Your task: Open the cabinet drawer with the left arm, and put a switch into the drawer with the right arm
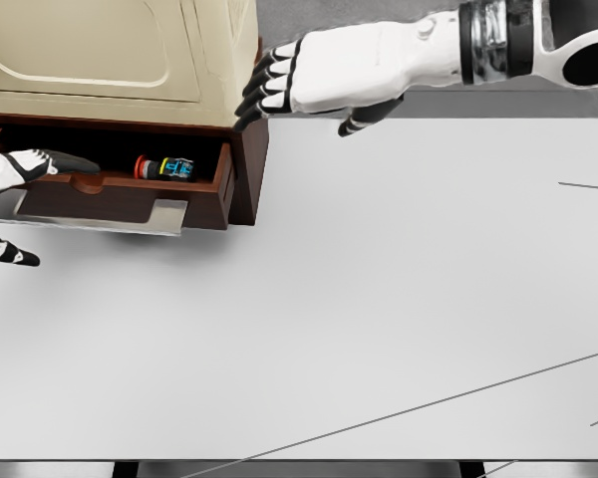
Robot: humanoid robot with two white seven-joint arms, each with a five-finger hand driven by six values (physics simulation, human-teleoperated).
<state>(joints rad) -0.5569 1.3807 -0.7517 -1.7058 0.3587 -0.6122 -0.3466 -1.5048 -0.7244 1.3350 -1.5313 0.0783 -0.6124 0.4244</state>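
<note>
- Cabinet (130, 50): cream body on a dark base, standing at the far left of the white table (379, 319).
- Drawer (120, 194): pulled open.
- Switch (164, 168): lying inside the open drawer, toward its right side; red cap at the left end.
- Left hand (10, 199): at the left edge, touching the drawer front; fingers spread, holding nothing.
- Right hand (319, 80): raised beside the cabinet's upper right corner; fingers extended and relaxed, holding nothing.

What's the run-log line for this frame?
drawer: open | switch: inside drawer | left robot hand: at drawer front | right robot hand: open, empty, beside cabinet
</note>
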